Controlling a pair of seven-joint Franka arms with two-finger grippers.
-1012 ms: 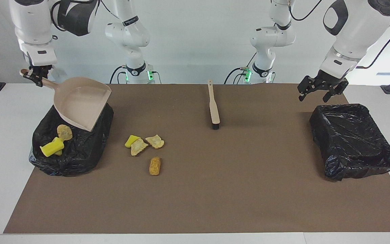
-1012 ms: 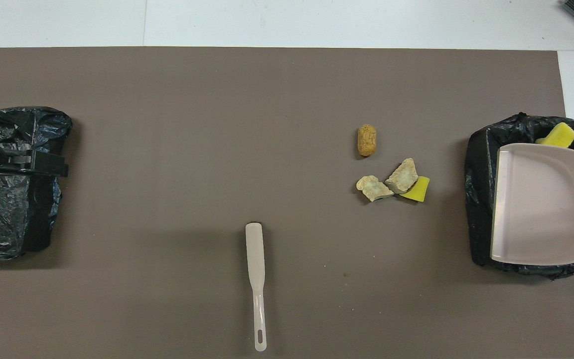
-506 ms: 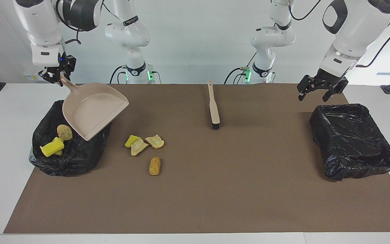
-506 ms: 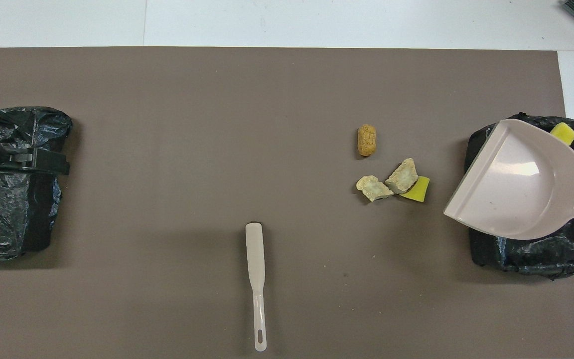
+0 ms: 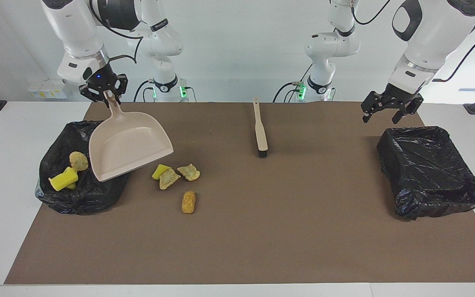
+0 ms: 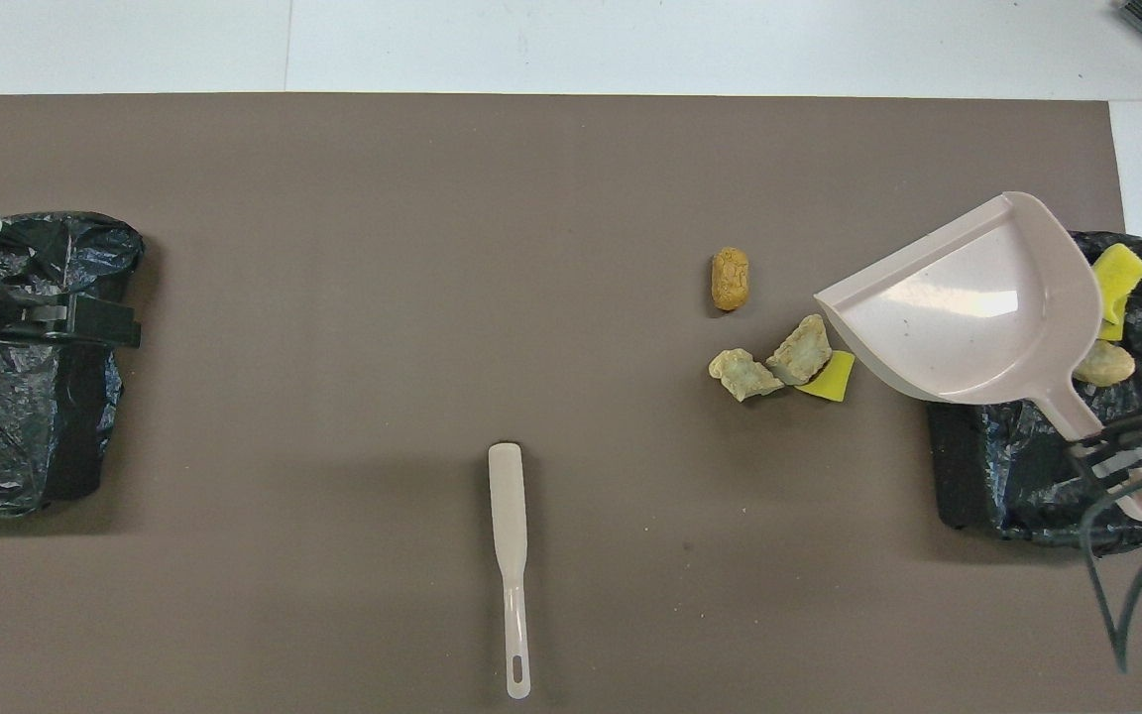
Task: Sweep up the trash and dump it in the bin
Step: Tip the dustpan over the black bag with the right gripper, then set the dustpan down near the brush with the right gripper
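Under the right gripper, facing view: jaws clamped on the handle of the beige dustpan; pan empty, hanging below the jaws, swung off the bin and now half over the mat.
Pan mouth: turned toward the loose trash, its lip just short of the yellow chunk.
Trash already dumped: yellow chunk and brown bit in the bin, below and to the outer side of the jaws.
Left gripper: jaws spread wide, holding nothing, waiting over the mat beside the second bin.
Brush: flat on the mat between the two grippers, well apart from both.
Overhead view, dustpan: rotated since a second ago, handle back over the bin, mouth toward the scraps.
Remaining trash: cluster of three just ahead of the pan lip; brown nugget a little past it.
Meaning for the task: one load apparently tipped out; four scraps left on the mat; next likely to need the pan set down by them and the brush picked up.
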